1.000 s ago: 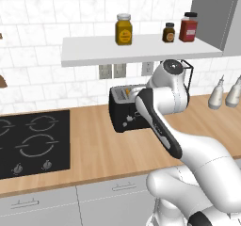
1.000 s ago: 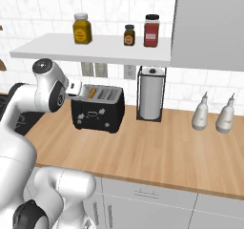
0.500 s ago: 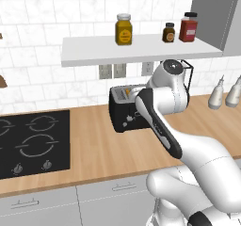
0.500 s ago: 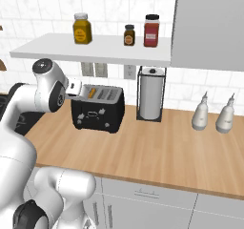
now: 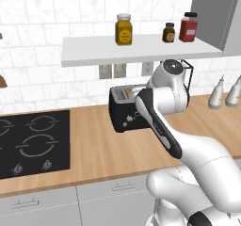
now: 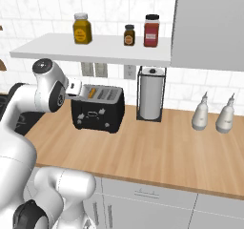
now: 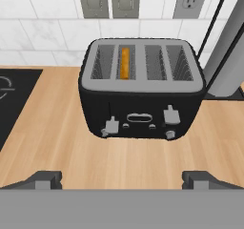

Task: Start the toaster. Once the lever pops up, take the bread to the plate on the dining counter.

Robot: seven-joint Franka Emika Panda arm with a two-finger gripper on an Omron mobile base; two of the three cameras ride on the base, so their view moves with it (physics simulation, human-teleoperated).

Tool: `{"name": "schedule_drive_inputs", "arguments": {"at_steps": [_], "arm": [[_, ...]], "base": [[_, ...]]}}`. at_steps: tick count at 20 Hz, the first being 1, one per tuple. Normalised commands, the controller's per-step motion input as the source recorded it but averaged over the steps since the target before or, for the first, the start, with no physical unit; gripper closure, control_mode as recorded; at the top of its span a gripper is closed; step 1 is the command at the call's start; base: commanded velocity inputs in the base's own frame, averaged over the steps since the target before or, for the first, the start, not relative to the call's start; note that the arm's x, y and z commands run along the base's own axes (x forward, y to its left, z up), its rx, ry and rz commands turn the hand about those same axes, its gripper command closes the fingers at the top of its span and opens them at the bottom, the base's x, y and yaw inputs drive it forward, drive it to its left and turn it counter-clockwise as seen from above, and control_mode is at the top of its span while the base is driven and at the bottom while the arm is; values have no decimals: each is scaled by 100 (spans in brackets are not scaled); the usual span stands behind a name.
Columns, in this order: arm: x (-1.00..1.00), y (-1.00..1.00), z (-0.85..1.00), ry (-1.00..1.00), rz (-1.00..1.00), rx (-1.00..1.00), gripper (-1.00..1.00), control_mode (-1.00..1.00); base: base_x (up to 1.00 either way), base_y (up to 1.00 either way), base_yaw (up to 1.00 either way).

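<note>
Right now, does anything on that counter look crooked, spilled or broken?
Nothing stands out. The toaster sits upright on the wood counter, with the bread down in one slot. Its two front levers sit at different heights, the left one lower. No spills or damage show.

Arm [image 5: 164,121]: glossy white, rounded link shells with dark grey joint rings and a black band along 1 link. Gripper [image 7: 122,178]: 2 small dark grey fingertips.
</note>
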Motion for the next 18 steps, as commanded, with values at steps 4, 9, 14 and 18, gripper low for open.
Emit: {"name": "schedule_drive_inputs", "arguments": {"at_steps": [4,9,14,18], "arm": [[0,0,0,0,0,0,-100,-100],[0,0,0,0,0,0,-100,-100],[0,0,0,0,0,0,-100,-100],[0,0,0,0,0,0,-100,-100]], "base": [[0,0,0],[0,0,0],[0,0,0],[0,0,0]]}}
